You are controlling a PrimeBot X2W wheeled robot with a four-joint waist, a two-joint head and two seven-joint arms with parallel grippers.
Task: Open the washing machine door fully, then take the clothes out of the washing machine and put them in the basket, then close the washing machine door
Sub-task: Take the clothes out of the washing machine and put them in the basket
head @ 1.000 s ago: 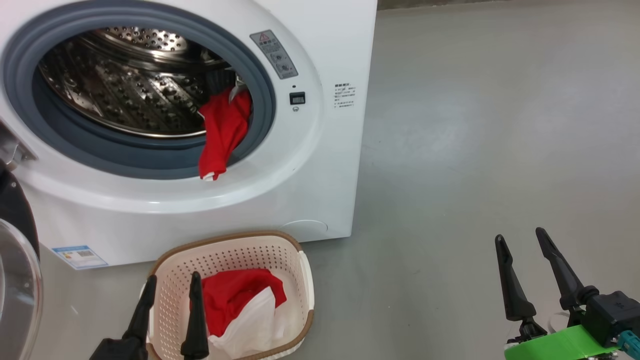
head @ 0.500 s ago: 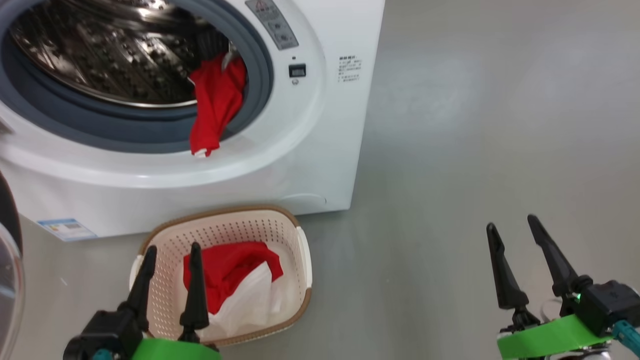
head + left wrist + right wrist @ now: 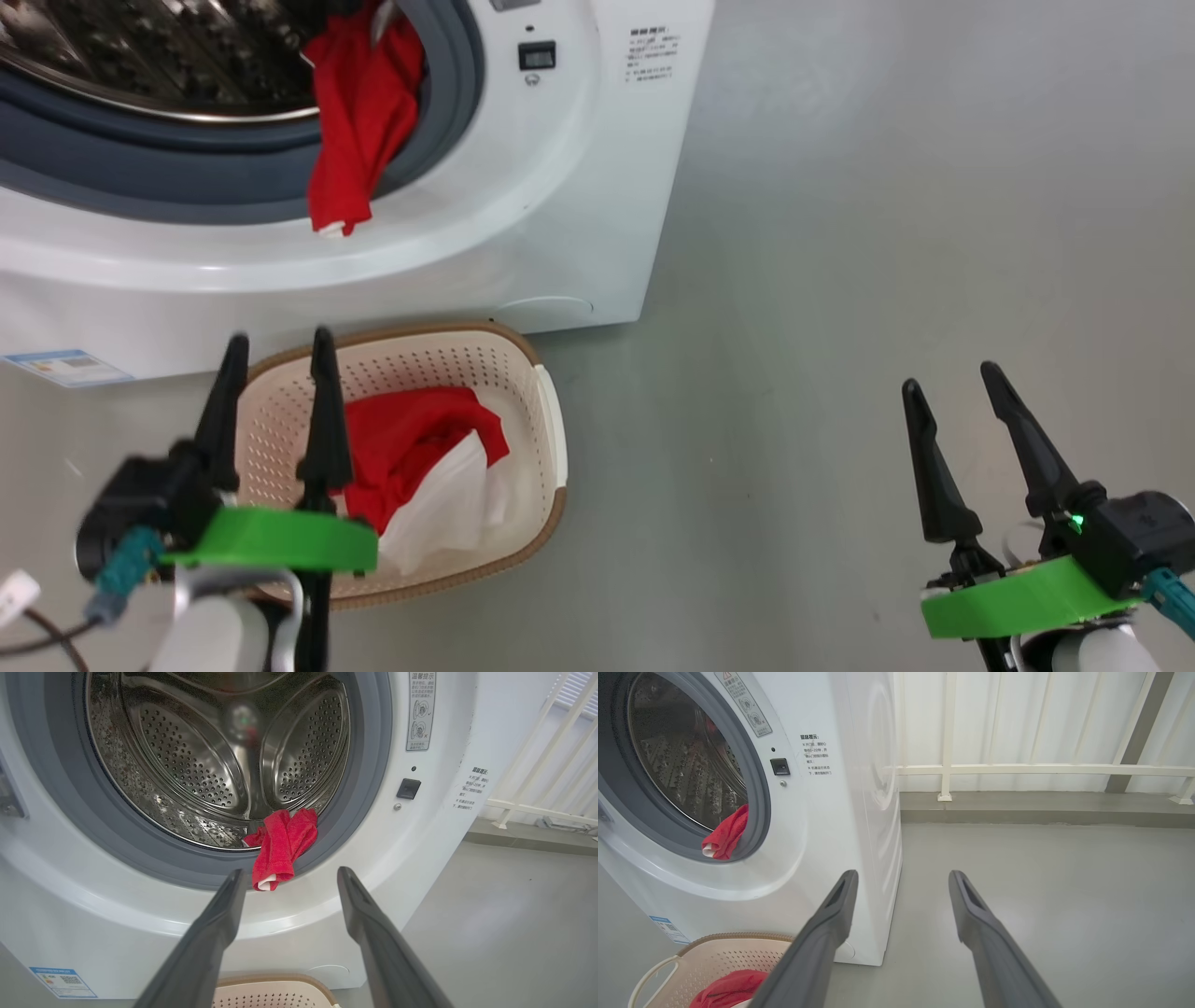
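step: unloading, part done. The mouth of the washer [image 3: 560,187] stands clear, so the opening of the washing machine door is judged finished.
clothes in basket: red + white bundle [image 3: 411,457] lies inside the basket [image 3: 553,439], which sits on the floor [image 3: 840,233] just in front of the washer.
clothes left: one red piece [image 3: 355,112] w/ a white edge, draped over the lower-R part of the grey gasket [image 3: 457,103]. Top end is in the drum [image 3: 210,765], tail hangs outside.
L gripper [image 3: 278,338]: fingers spread wide, nothing betw. them. Hovers over the basket's near-L part in head view. Its wrist view looks straight at the red piece, apart from it.
R gripper [image 3: 949,376]: also wide, empty, over bare floor to the R of the washer, away from the work.
next move (judged): L arm goes up + fwd to the red piece, straddles the hanging fold, closes, draws it out over the gasket, then releases over the basket.
calls for: grip on the bunched part, not the thin tail. Lift before pulling so the cloth doesn't drag on the rubber.
after that: rest of the drum looks bare in L wrist view, so shutting the door would remain.
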